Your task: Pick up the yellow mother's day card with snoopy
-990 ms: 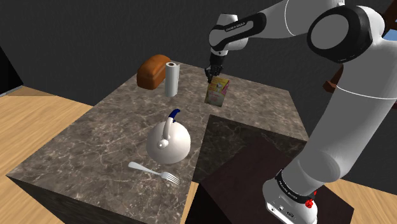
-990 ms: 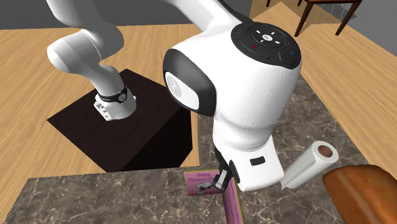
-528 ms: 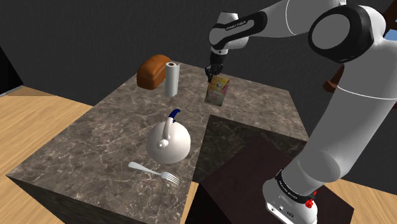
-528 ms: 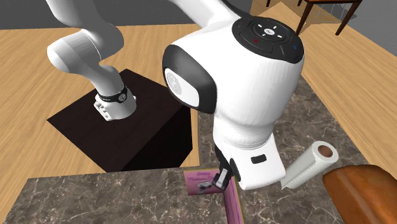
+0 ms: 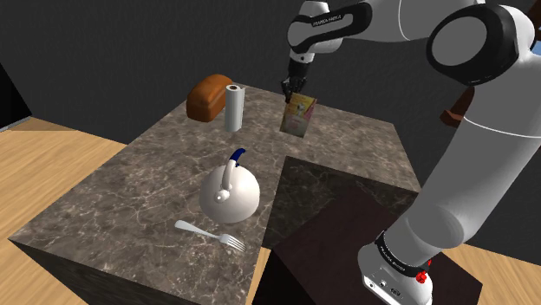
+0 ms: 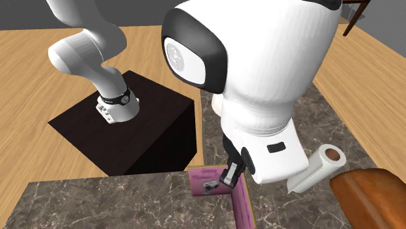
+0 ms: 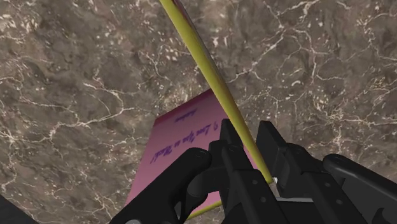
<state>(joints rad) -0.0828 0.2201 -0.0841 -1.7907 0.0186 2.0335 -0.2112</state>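
1. The table (image 5: 130,191) has a dark, veined stone top with wooden floor (image 5: 52,165) around it.
2. The white arm (image 5: 485,121) rises from the shoulder view's lower right and reaches to the table's far side.
3. The dark stand (image 5: 347,251) sits against the table's near corner.
4. A white kettle (image 5: 230,192) with a blue handle stands mid-table.
5. A brown loaf (image 5: 208,97) lies at the far edge.
6. A paper roll (image 5: 232,107) stands upright just in front of the loaf.
7. The card (image 5: 297,115), yellow outside and pink inside, hangs tilted from the gripper, beside the roll; its lower edge seems just off the tabletop.
8. A fork (image 5: 211,232) lies near the front edge, just before the kettle.
9. The gripper (image 7: 248,137) points down, its fingers (image 7: 226,137) clenched on the card's top edge.
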